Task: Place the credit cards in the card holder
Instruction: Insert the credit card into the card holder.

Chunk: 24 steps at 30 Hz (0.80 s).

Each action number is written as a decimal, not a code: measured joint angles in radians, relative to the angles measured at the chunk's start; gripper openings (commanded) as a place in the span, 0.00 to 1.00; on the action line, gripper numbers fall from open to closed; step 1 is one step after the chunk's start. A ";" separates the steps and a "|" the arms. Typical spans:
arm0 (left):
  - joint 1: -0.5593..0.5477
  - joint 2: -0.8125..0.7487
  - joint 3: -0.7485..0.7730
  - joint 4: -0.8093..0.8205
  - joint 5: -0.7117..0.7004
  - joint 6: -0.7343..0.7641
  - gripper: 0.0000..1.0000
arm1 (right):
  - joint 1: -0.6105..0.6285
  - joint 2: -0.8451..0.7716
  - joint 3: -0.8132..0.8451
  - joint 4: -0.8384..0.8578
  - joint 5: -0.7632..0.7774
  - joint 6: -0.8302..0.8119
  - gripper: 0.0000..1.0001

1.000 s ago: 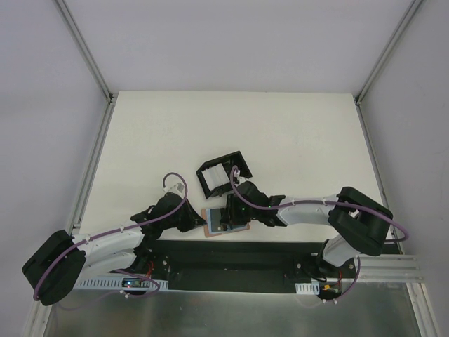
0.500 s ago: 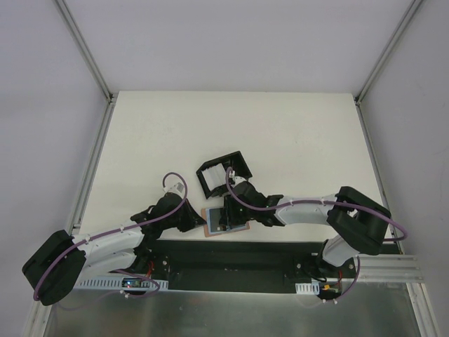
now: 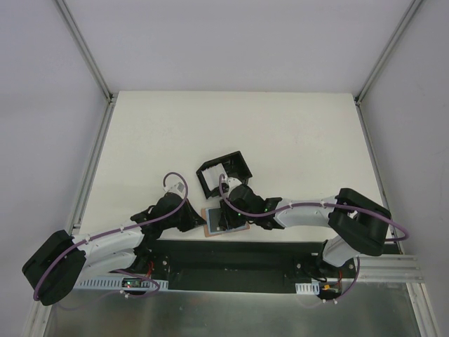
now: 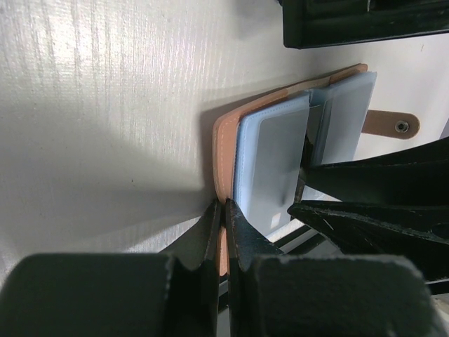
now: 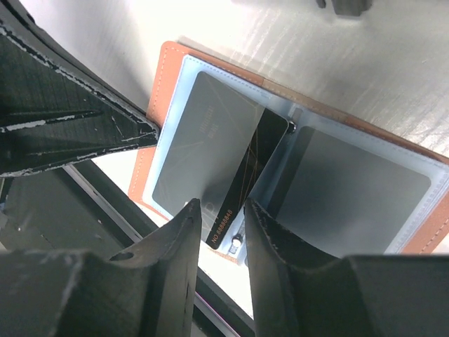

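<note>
Two black fingers of the left gripper are pressed together with no gap, pinching the tan rim of the card holder at its near left edge. The holder lies opened flat on the white table, just in front of the arms' bases, its inside face up. Clear plastic sleeves cover that inside face, one on each half.

One narrow gap separates the fingers of the right gripper, which hangs directly above the left half of the holder. Nothing is clamped between these fingers. In the right wrist view the gap frames the end of a grey card that carries a black stripe and a line of small print. The card lies flat in or on the left sleeve; how far it is tucked in cannot be told, nor whether the fingertips touch it. The right sleeve shows a grey panel, and I cannot tell if that is a second card.

Beyond the holder's right end a small tan strap tab with a metal snap lies flat on the table. Near it, further from the arms, stands a black box frame with white pieces inside.
</note>
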 measured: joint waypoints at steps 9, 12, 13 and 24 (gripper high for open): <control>0.000 0.016 0.003 0.011 0.005 0.006 0.00 | 0.000 0.001 0.005 0.009 -0.036 -0.130 0.38; 0.000 0.023 0.006 0.016 0.005 0.009 0.00 | 0.000 0.000 0.005 0.009 -0.032 -0.155 0.39; 0.000 0.024 0.006 0.019 0.005 0.009 0.00 | 0.000 -0.002 0.005 0.006 -0.025 -0.157 0.40; 0.000 0.026 0.006 0.021 0.006 0.013 0.00 | -0.033 -0.050 0.005 -0.026 0.058 -0.057 0.44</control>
